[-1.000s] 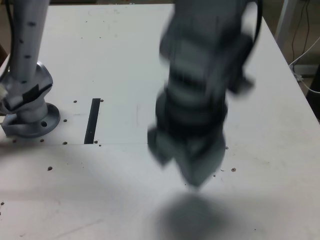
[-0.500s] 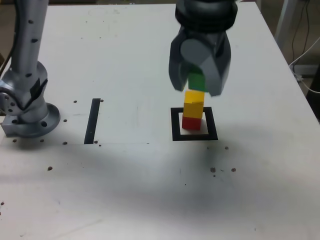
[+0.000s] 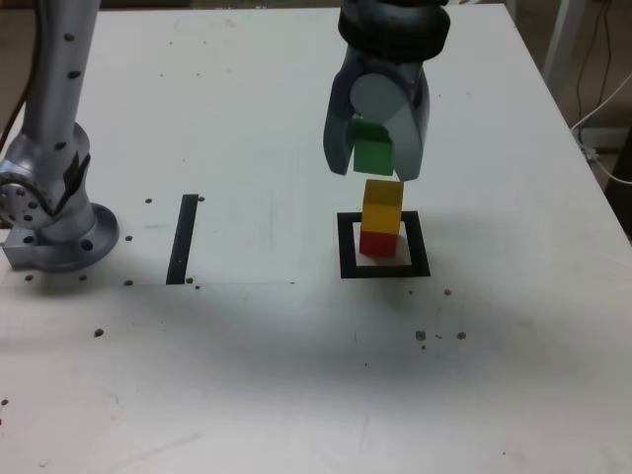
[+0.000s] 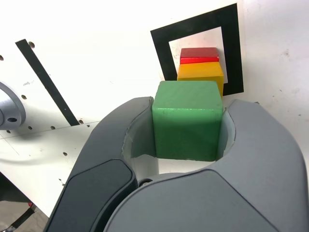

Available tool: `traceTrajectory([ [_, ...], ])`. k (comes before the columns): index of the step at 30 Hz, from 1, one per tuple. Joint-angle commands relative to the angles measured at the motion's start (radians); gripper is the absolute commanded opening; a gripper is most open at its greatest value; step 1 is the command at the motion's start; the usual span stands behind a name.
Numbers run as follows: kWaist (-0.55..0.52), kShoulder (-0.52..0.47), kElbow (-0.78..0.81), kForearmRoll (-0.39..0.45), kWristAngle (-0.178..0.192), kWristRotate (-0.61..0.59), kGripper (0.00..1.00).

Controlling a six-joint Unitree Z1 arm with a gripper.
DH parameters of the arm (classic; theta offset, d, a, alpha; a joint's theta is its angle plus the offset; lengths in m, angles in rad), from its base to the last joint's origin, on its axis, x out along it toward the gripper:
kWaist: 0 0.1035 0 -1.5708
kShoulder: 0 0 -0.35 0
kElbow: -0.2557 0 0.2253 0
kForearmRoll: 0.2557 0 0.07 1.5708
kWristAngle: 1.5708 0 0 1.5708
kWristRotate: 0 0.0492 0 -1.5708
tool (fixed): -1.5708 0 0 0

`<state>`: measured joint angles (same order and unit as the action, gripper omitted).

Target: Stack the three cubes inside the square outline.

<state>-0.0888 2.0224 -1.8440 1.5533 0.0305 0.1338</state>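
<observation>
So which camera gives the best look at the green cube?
The wrist view: the green cube fills the picture's middle, clamped between the gripper's jaws, top and one side clear. In the exterior view it is small, half hidden by the gripper, but seen hanging above the yellow cube.

You have a green cube [image 3: 373,154] in grey jaws, a yellow cube [image 3: 382,195] on a red cube [image 3: 378,242], and a black square outline [image 3: 346,247] (pale centre) on the white table [image 3: 247,375]. A black strip [image 3: 183,238] lies apart.
</observation>
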Motion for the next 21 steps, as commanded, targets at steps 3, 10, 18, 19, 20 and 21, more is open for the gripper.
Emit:
traceTrajectory([
  [3, 0.001, 0.006, 0.011, -0.001, -0.015, -0.002, 0.22],
  [10, 0.001, 0.021, 0.005, -0.013, -0.037, -0.002, 0.22],
  [18, 0.001, 0.04, 0.004, -0.027, -0.044, -0.001, 0.22],
  [19, 0.001, 0.042, 0.003, -0.029, -0.045, -0.001, 0.22],
  [20, 0.001, 0.044, 0.003, -0.03, -0.046, -0.001, 0.22],
  [21, 0.001, 0.047, 0.002, -0.031, -0.047, 0.0, 0.22],
])
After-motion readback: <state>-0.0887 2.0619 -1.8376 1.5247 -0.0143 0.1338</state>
